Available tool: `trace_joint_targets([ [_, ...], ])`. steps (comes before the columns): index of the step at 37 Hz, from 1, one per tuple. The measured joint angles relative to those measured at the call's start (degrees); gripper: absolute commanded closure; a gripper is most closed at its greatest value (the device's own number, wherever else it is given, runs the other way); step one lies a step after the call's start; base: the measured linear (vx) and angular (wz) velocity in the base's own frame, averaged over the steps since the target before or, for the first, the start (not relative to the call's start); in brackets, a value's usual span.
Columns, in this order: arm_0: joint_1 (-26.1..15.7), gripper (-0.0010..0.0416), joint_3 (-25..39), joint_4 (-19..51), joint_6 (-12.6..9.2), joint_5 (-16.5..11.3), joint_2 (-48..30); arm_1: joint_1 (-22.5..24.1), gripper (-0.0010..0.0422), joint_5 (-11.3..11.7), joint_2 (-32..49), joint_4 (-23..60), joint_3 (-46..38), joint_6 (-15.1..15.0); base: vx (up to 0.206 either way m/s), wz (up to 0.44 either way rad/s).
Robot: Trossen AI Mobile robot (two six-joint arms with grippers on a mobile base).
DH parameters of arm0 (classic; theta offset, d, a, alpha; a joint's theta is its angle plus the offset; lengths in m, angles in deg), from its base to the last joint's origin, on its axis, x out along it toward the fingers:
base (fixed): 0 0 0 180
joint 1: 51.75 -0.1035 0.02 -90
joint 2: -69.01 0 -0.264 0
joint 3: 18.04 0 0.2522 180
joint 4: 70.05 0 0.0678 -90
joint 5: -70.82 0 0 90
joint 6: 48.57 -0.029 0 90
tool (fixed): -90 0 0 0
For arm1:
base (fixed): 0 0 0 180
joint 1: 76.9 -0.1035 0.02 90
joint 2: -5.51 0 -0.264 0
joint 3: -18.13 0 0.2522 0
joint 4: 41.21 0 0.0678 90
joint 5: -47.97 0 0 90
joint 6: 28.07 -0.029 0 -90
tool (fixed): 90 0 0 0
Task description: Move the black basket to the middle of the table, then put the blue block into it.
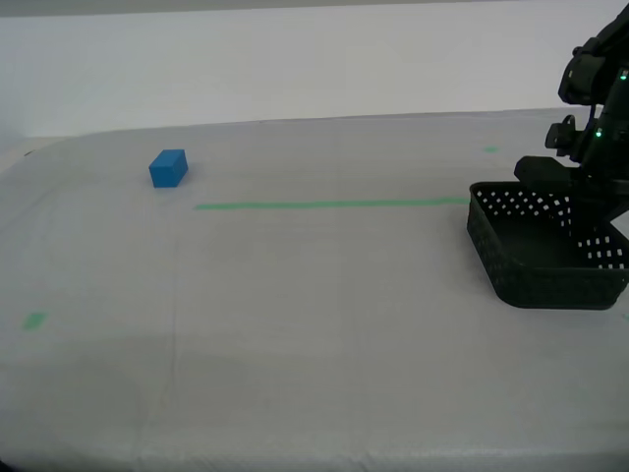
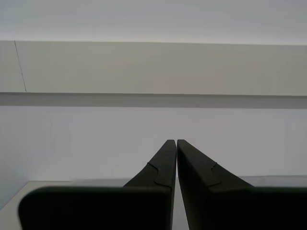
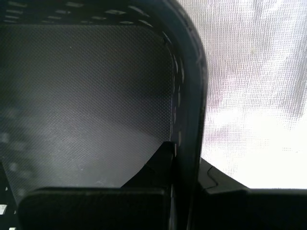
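While my first claw (image 3: 184, 167) pinches it, perforated black basket (image 1: 546, 258) tilts.

Black basket (image 1: 543, 258): shallow, squarish, rounded corners, walls perforated with rows of small holes; sits at the exterior view's right end of the desk (image 1: 314, 354), beside the green tape line's end. Blue block (image 1: 168, 168): small, solid, plain-faced cuboid, lying well apart towards the exterior view's left.

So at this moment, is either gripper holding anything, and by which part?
My first gripper clamps the black basket by its wall, one finger inside and one outside. My second gripper is shut on nothing.
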Motion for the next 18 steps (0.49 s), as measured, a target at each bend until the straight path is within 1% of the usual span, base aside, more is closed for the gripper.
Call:
trace_joint_targets([
  [7,0.0,0.0407,0.1,0.7,0.2,0.0,2.4,0.0,0.0412,0.0,0.0,0.0,0.0,0.0,0.000,0.000],
  [11,0.0,0.0407,0.7,2.8,1.0,0.0,3.9,0.0,0.0412,0.0,0.0,0.0,0.0,0.0,0.000,0.000],
  [18,0.0,0.0407,1.1,3.7,1.1,0.0,6.4,0.0,0.0412,0.0,0.0,0.0,0.0,0.0,0.000,0.000],
])
